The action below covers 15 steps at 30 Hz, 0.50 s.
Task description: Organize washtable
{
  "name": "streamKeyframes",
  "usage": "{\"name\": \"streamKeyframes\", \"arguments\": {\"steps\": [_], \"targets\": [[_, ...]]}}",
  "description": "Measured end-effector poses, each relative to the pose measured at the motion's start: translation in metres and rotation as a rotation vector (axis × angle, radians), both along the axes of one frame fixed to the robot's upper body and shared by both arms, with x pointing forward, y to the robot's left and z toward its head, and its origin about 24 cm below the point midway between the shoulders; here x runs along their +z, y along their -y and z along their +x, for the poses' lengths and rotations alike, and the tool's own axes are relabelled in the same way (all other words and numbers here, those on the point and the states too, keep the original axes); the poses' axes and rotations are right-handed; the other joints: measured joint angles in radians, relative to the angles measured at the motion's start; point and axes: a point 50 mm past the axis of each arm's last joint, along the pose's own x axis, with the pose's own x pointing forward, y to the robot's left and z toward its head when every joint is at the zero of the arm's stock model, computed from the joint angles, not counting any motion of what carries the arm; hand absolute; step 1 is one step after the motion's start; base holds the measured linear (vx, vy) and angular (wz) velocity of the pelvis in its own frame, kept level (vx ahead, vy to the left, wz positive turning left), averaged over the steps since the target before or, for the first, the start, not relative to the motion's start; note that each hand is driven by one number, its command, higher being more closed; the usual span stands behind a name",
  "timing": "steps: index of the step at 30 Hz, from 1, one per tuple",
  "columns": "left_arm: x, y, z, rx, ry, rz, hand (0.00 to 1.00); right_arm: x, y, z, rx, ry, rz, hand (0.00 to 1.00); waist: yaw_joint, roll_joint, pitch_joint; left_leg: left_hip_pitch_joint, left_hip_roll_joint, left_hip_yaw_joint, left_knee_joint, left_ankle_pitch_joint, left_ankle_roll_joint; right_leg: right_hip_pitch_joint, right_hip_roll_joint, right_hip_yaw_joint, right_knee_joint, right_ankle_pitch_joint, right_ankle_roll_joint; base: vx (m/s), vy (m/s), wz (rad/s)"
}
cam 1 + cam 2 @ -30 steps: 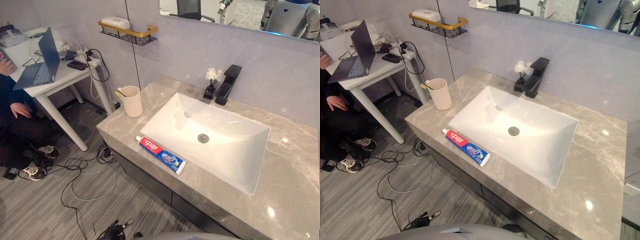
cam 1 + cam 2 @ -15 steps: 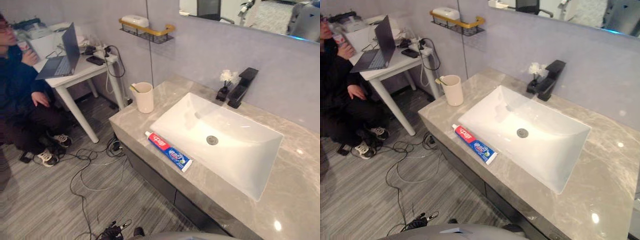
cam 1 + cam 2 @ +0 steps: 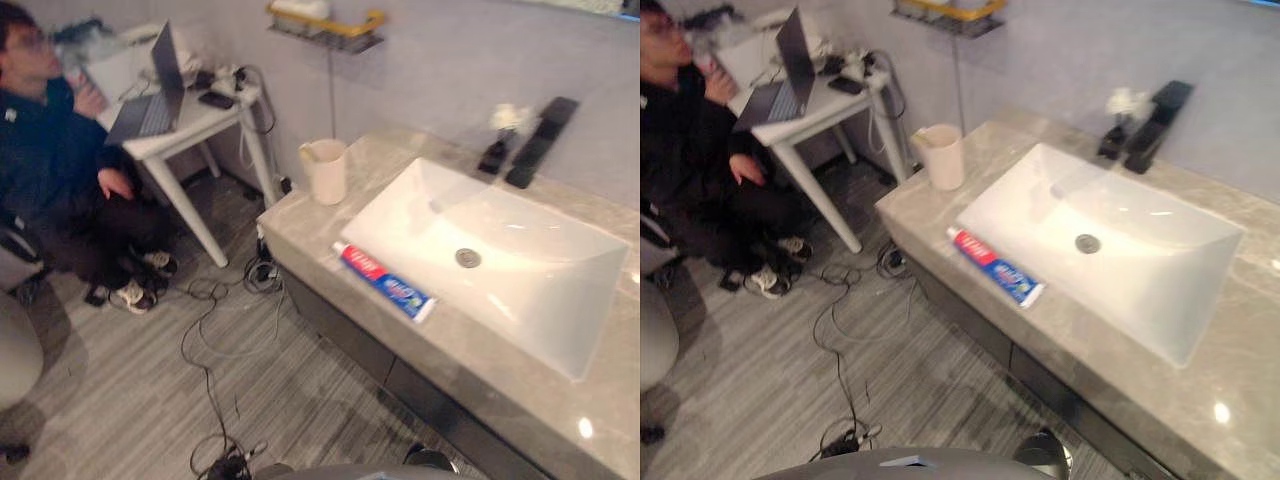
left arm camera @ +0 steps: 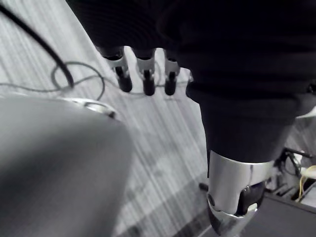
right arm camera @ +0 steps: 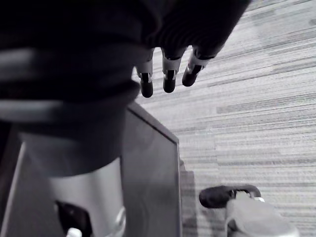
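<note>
Red-and-blue plastic toothpaste tube (image 3: 385, 283): flat on the grey veined polished-stone countertop (image 3: 480, 365), just beside the near-left edge of the glossy white rectangular basin (image 3: 560, 305). Long axis parallel to that edge, red end far-left, blue end near-right.

Cream cylindrical cup (image 3: 327, 171) holding a toothbrush: upright, far-left of the tube, apart from it. Black angular faucet (image 3: 540, 145) at the basin's far side.

Left hand (image 4: 144, 74) and right hand (image 5: 168, 74): hanging low over striped grey floor (image 5: 256, 98), fingers straight and slack, empty.

Tube up and ahead of both, well apart; neither plainly nearer. Probably slippery on stone; best pinched across its narrow width.
</note>
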Motion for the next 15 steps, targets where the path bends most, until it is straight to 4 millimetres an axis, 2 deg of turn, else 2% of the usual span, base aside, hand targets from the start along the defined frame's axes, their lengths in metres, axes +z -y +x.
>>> {"name": "streamKeyframes", "arguments": {"steps": [1,2,3,4,5,6,7,8,9,10,12,13,15], "targets": [[0.002,-0.008,0.001,-0.025,0.005,0.027,0.0,-0.009,-0.025,0.012,0.026,0.031,0.074,0.0,0.011,-0.042,0.008,0.018,-0.032,0.005,-0.018,0.011,0.004,0.003,-0.024,0.003,-0.005,0.033,-0.003,-0.11,0.189,0.08],[0.002,-0.01,-0.002,-0.024,-0.008,0.031,0.0,-0.012,-0.037,0.018,0.048,0.046,0.107,0.0,0.013,-0.058,0.004,0.027,-0.045,0.008,-0.025,0.011,0.004,0.009,-0.034,0.008,-0.01,0.049,0.0,-0.13,0.205,-0.04],[0.002,-0.01,-0.003,-0.028,-0.012,0.032,0.0,-0.016,-0.054,0.025,0.074,0.065,0.154,0.0,0.027,-0.068,0.003,0.049,-0.078,0.008,-0.061,0.02,0.021,0.03,-0.056,0.013,-0.026,0.078,0.005,-0.12,0.23,0.12],[0.002,-0.007,-0.001,-0.051,-0.007,0.029,0.0,-0.017,-0.062,0.028,0.081,0.075,0.18,0.0,0.039,-0.066,0.001,0.072,-0.121,0.005,-0.121,0.033,0.047,0.037,-0.09,0.022,-0.032,0.089,0.008,-0.12,0.227,0.19],[0.001,-0.005,-0.002,-0.05,-0.006,0.025,0.0,-0.018,-0.064,0.029,0.082,0.078,0.185,0.0,0.045,-0.062,0.001,0.085,-0.146,0.006,-0.156,0.04,0.058,0.035,-0.109,0.024,-0.031,0.089,0.009,-0.11,0.24,0.31],[0.0,-0.001,-0.003,-0.048,-0.009,0.015,0.0,-0.017,-0.063,0.03,0.088,0.08,0.189,0.0,0.05,-0.056,0.002,0.108,-0.195,0.004,-0.229,0.066,0.083,0.032,-0.148,0.02,-0.025,0.094,0.004,-0.08,0.181,0.33],[-0.001,0.0,-0.007,-0.048,-0.019,0.011,0.0,-0.017,-0.061,0.03,0.089,0.076,0.185,0.0,0.05,-0.038,0.007,0.122,-0.21,0.001,-0.265,0.074,0.093,0.03,-0.162,0.02,-0.008,0.103,-0.017,-0.09,0.166,0.36],[-0.002,0.001,-0.011,-0.047,-0.033,0.009,0.0,-0.017,-0.061,0.029,0.083,0.076,0.184,0.0,0.049,-0.024,0.011,0.131,-0.214,-0.004,-0.278,0.076,0.096,0.028,-0.167,0.021,0.012,0.112,-0.046,-0.08,0.117,0.34],[-0.005,0.005,-0.023,-0.049,-0.065,0.0,0.0,-0.015,-0.055,0.029,0.063,0.092,0.167,0.0,0.037,-0.003,0.011,0.134,-0.207,-0.008,-0.277,0.076,0.097,0.015,-0.169,0.04,0.054,0.127,-0.104,-0.07,0.119,0.24],[-0.007,0.004,-0.038,-0.047,-0.103,0.001,0.0,-0.015,-0.055,0.031,0.064,0.101,0.168,0.0,0.027,-0.001,0.012,0.142,-0.195,-0.008,-0.277,0.076,0.097,-0.002,-0.164,0.082,0.1,0.137,-0.117,-0.04,0.087,0.16],[-0.009,0.001,-0.055,-0.035,-0.165,0.002,0.0,-0.016,-0.06,0.032,0.064,0.106,0.181,0.0,0.03,-0.01,0.013,0.151,-0.174,-0.002,-0.277,0.077,0.101,-0.021,-0.15,0.093,0.153,0.133,-0.119,0.0,-0.056,-0.13],[-0.009,-0.002,-0.059,0.01,-0.169,0.001,0.0,-0.016,-0.067,0.037,0.072,0.124,0.193,0.0,0.036,-0.019,0.011,0.152,-0.14,0.017,-0.277,0.079,0.103,-0.051,-0.116,0.098,0.216,0.084,-0.117,0.01,-0.158,-0.3],[-0.008,-0.006,-0.055,0.041,-0.153,0.004,0.0,-0.016,-0.076,0.042,0.08,0.151,0.206,0.0,0.046,-0.05,0.014,0.149,-0.115,0.037,-0.277,0.082,0.105,-0.055,-0.051,0.082,0.218,-0.005,-0.103,0.04,-0.255,-0.51]]}}
